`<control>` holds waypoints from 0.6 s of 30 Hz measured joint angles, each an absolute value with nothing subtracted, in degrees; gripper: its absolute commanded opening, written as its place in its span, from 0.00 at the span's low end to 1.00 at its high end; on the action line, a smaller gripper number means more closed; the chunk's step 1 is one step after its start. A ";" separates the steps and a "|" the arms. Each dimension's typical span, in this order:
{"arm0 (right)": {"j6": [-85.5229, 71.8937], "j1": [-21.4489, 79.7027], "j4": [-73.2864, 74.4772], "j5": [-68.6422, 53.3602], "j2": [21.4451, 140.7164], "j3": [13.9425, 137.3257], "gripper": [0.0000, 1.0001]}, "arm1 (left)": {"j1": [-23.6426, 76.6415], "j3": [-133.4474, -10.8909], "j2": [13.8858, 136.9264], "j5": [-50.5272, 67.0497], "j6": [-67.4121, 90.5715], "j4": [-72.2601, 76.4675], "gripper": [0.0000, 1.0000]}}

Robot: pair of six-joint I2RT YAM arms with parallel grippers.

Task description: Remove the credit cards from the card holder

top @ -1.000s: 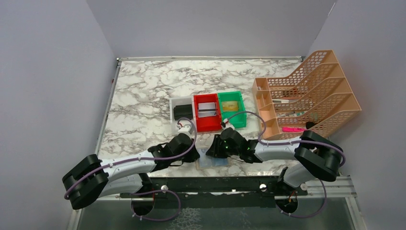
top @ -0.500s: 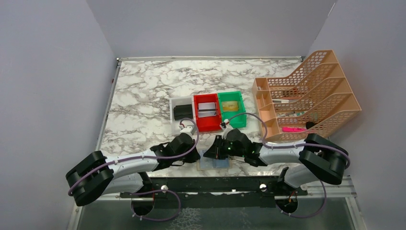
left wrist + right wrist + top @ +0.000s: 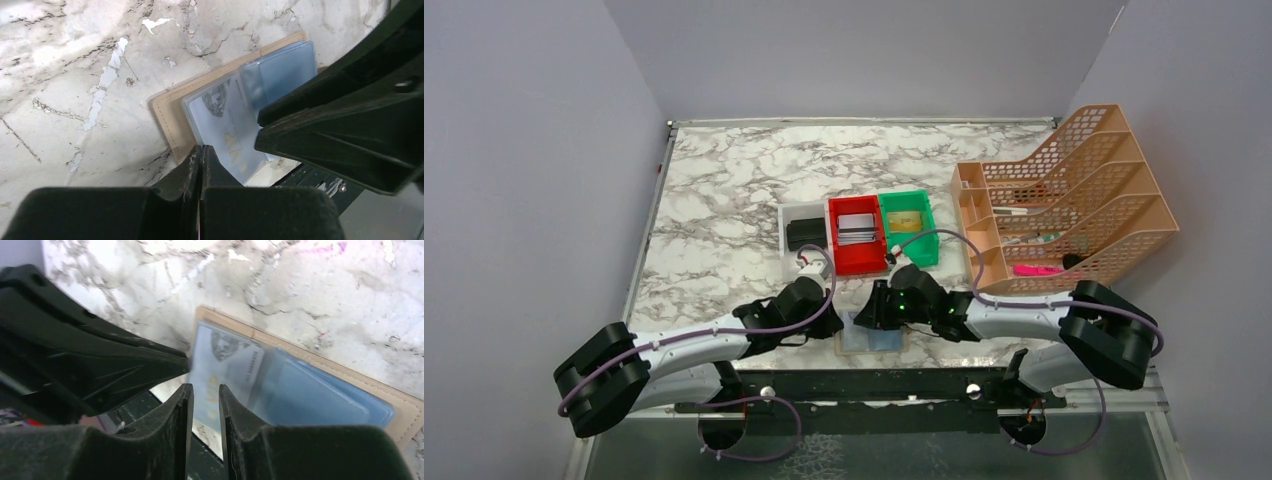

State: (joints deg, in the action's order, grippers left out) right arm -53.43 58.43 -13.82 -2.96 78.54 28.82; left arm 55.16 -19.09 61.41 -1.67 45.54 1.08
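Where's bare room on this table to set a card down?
Bare marble: between the back wall and the bins, and from the white bin to the left edge. Crowded: near edge, left tool and right tool over the card holder; rack fills the right.

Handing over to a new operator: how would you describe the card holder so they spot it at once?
On the marbled table, go to the near edge, in front of the red bin, where the left fingers and right fingers converge. The card holder lies open there. Unlike that rigid bin, it is flat, tan-rimmed, with bluish clear sleeves and a pale card showing.
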 measured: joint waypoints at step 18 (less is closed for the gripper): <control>-53.95 58.43 -17.10 -7.51 84.99 28.93 0.33 | 55.16 -20.23 62.26 -0.32 45.12 1.17 0.03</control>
State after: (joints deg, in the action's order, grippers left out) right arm -53.95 58.43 -17.10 -7.51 84.99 28.93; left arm 55.16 -20.23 62.26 -0.32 45.12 1.17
